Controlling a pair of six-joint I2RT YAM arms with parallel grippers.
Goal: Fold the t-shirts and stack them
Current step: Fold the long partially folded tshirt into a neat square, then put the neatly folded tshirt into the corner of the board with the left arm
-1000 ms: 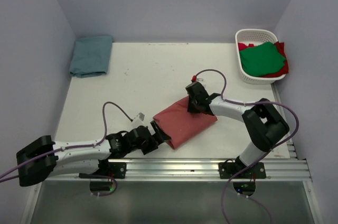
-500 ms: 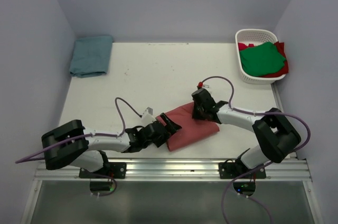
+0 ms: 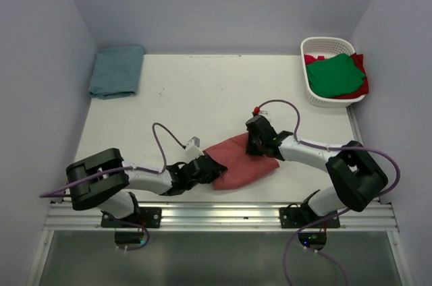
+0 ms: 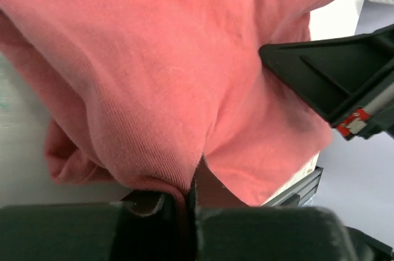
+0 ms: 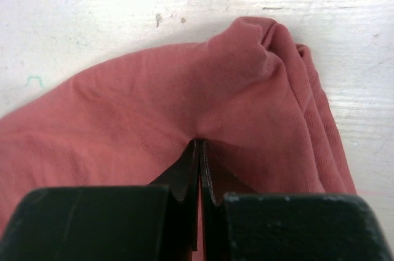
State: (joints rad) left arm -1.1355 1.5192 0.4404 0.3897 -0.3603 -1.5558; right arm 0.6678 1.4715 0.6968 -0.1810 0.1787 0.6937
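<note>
Between the fingers of the left pincer [image 4: 191, 196], a fold of the brick-red t-shirt [image 4: 172, 76] is clamped. The fingers are pressed together, and the cloth edge runs into the narrow seam between them. Directly ahead of this pincer the shirt rises in a rounded heap that fills most of the wrist view. Beyond the heap, ahead and to the right, the black body of the right pincer [image 3: 257, 148] stands against the far side of the same shirt.

The right pincer is likewise clenched on the shirt. Its fingers meet on a pinched ridge of cloth, with a bunched corner just ahead and to the right in its wrist view.

The shirt lies between the two pincers as a crumpled bundle on the white bench [image 3: 189, 90].

Well away from the left pincer, ahead and to the left, a folded teal-blue t-shirt [image 3: 116, 70] lies flat at the bench corner. Well away from the right pincer, ahead and to the right, a white slotted basket [image 3: 327, 43] holds a green t-shirt [image 3: 335, 75] on top of a brighter red t-shirt [image 3: 360, 63]. Both spill over its rim.
</note>
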